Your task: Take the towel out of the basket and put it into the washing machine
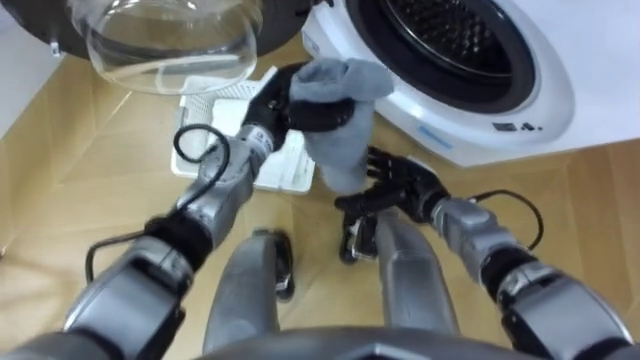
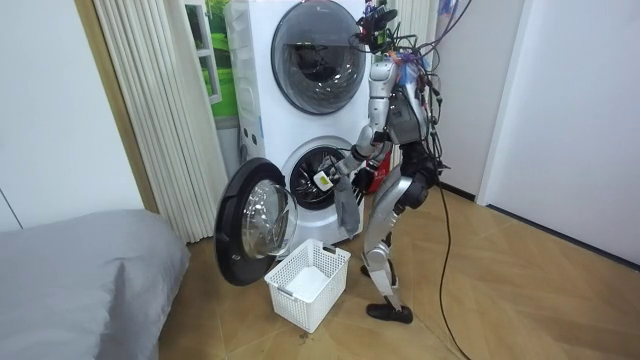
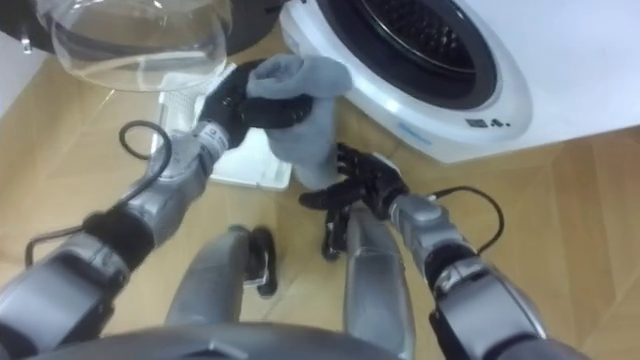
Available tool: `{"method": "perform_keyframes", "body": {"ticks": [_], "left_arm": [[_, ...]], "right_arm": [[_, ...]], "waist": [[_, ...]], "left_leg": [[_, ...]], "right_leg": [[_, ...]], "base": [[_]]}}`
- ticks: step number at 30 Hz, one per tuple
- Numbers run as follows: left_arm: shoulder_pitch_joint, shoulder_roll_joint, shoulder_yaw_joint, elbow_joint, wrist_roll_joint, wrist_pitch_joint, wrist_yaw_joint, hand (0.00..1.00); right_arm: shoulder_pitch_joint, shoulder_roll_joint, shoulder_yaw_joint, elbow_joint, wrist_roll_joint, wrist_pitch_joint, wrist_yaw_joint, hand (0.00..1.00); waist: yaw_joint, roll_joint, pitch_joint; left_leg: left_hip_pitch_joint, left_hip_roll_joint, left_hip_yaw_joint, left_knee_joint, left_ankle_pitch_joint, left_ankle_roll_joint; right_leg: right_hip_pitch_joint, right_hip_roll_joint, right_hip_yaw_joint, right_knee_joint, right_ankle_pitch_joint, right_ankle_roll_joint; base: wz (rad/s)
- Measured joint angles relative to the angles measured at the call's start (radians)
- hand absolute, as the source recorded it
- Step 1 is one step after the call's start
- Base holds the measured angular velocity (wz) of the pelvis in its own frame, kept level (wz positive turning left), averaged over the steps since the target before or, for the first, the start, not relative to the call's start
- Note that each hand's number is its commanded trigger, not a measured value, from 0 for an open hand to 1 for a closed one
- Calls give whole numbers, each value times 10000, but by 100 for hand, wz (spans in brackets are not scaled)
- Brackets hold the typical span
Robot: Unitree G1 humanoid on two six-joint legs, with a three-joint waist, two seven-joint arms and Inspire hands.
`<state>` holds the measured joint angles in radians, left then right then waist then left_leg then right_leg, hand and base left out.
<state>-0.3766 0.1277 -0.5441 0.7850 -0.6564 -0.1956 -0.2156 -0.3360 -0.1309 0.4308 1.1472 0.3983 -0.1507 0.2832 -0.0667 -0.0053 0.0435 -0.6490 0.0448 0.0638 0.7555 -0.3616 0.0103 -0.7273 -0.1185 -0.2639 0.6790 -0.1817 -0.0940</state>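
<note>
The right hand [image 1: 402,186] lies lowest in the left eye view, fingers spread and holding nothing, just under the hanging end of the grey towel [image 1: 338,125] at its 11 o'clock. The left hand [image 1: 284,103] has its fingers curled round the towel's top, so the cloth bunches over the hand and droops below it. At 1 o'clock from the towel is the washer [image 1: 505,105] with its dark drum [image 1: 450,35] open; the towel is outside it, in front of the rim. The round glass door [image 1: 170,45] is swung out at 10 o'clock, and a white basket [image 1: 225,95] lies on the wood floor [image 1: 60,160] beneath the left forearm. In the room view the robot stands upright at the lower of two stacked machines, the towel [image 2: 347,205] dangling before the opening. The basket [image 2: 300,297] sits at 7 o'clock from it, below the open door [image 2: 255,222], with a grey bed [image 2: 80,270] far off at 9 o'clock. The right eye view shows the left hand [image 3: 232,100] clutching the towel [image 3: 300,120] and the right hand [image 3: 362,187] splayed beneath.
</note>
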Motion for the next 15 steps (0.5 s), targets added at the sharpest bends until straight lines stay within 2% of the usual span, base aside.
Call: {"method": "perform_keyframes", "body": {"ticks": [7, 10, 15], "left_arm": [[22, 2, -148, -19, -1408, 786, -1675, 100], [22, 6, -129, -23, -1778, 1123, -1879, 100], [11, 6, -95, -77, -2189, 1431, -1967, 100]], "right_arm": [[71, 70, -10, 94, -157, 223, 32, 0], [82, 67, -34, 102, -187, 387, 6, 0], [79, 82, -128, 76, -194, 544, -111, 0]], "waist": [[-49, 8, 7], [-36, 10, 6], [123, 56, 8]], "left_leg": [[245, 4, 5, -115, 77, 69], [268, 2, 5, -112, 78, 71], [325, 14, 60, -148, 75, 71]], "right_leg": [[297, 1, 44, -215, 165, 77], [299, 30, 103, -213, 177, 87], [299, 115, 181, -240, 196, 74]], "base": [[3], [-3], [-6]]}}
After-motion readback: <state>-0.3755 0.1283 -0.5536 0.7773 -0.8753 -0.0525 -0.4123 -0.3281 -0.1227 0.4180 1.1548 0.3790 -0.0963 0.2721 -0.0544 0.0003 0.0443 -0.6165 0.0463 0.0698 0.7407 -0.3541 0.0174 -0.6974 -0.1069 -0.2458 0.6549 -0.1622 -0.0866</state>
